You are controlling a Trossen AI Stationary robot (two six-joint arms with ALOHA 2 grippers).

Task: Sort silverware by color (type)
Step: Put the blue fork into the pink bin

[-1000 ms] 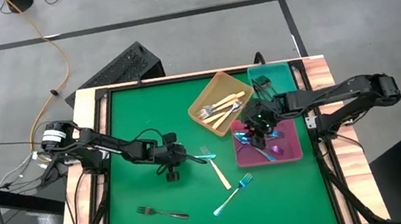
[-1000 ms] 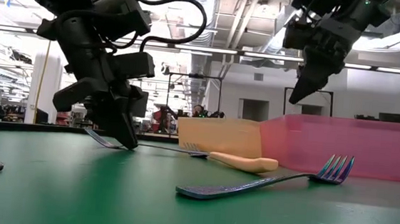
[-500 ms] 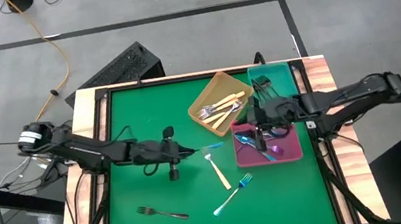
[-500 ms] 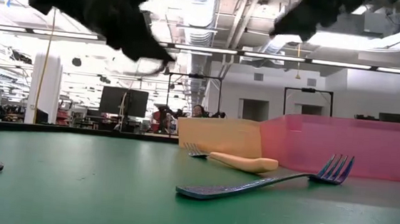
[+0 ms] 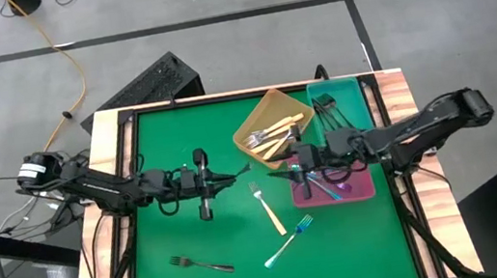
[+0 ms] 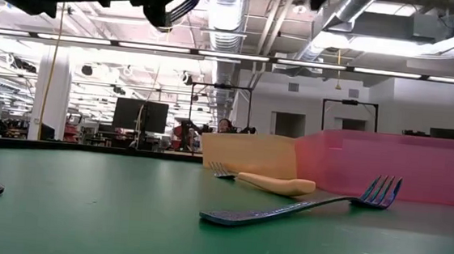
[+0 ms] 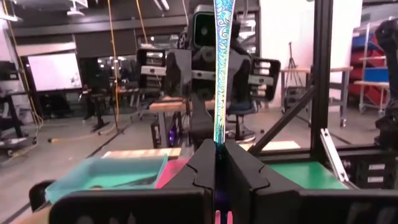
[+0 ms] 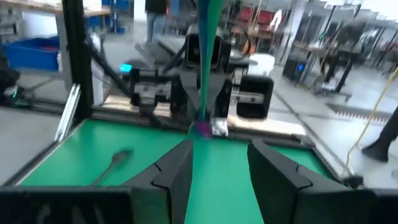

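My left gripper is up above the middle of the table, shut on an iridescent blue-teal fork that sticks out toward the right arm. My right gripper faces it, level and open, its fingers apart below the fork's free end. A cream-handled fork, a second blue-teal fork and a black fork lie flat on the green table; the low view shows the cream fork and the blue-teal fork. My left gripper pinches the iridescent fork's one end between its two fingers, coming level from the table's left side and along the fork. The fork is lifted clear and juts straight out past the fingertips toward the right gripper.
An orange tray holds cream forks, a pink tray holds blue-teal forks and a teal tray holds black forks, all at the table's far right. Raised dark rails edge the table. Green surface lies bare at the left and near side.
My left gripper has lifted the iridescent fork off the table beside the cream fork, risen and turned level with the fork pointing right. My right gripper has come away from above the pink tray toward the table's left and now faces the left gripper.
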